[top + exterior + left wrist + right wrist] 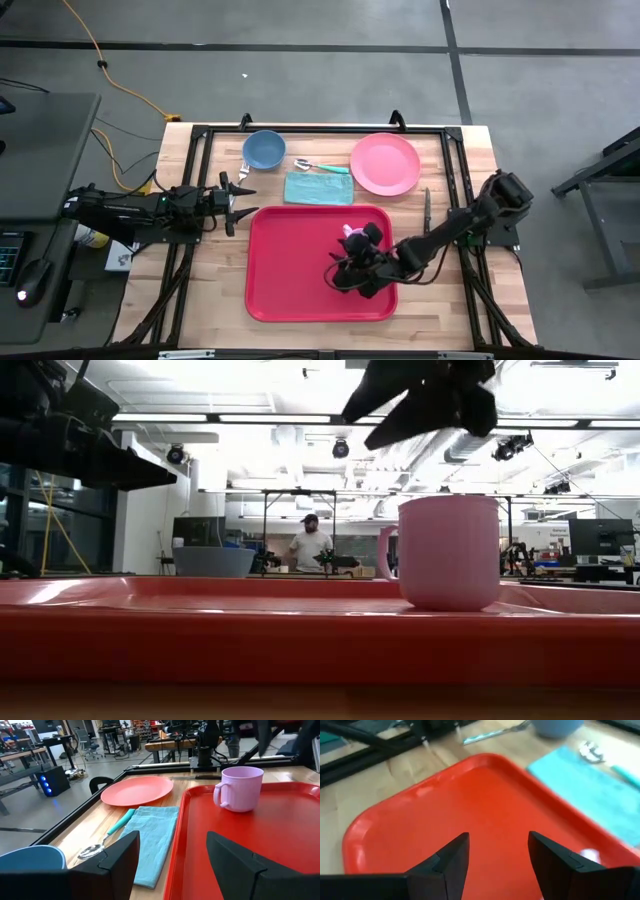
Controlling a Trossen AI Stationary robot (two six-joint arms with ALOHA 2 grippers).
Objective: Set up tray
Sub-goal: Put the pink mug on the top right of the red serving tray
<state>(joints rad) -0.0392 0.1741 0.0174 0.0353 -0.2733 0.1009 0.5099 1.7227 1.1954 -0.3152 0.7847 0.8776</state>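
the tray point(300, 270) lies in the middle of the table near its front edge, its long axis running left to right between the two arms. a pink cup point(352, 236) stands upright on it, toward the tray's right and far side. beyond the tray's far rim sit the things not yet loaded: a blue bowl point(263, 149) to the far left, a teal napkin point(318, 188) touching or just beside the rim, a spoon point(318, 166) beyond the napkin, and a pink plate point(385, 164) to the far right. a fork point(244, 176) lies near the bowl, though its outline is hard to make out from above.

the right gripper point(497, 852) hangs over the tray just in front of the cup, fingers spread with nothing between them; its wrist view looks across bare red tray toward the far left corner. the left gripper point(172, 855) waits raised just off the tray's left edge, fingers spread and empty, facing along the tray's length.

what the next move turns on, as i judge it: the plate lies directly beyond the right gripper, past the cup and the far rim, so the right arm is nearer to it, while the bowl and fork lie nearer the left gripper. the cup stands between the right gripper and the plate, so a reach there would need to go over or around it.
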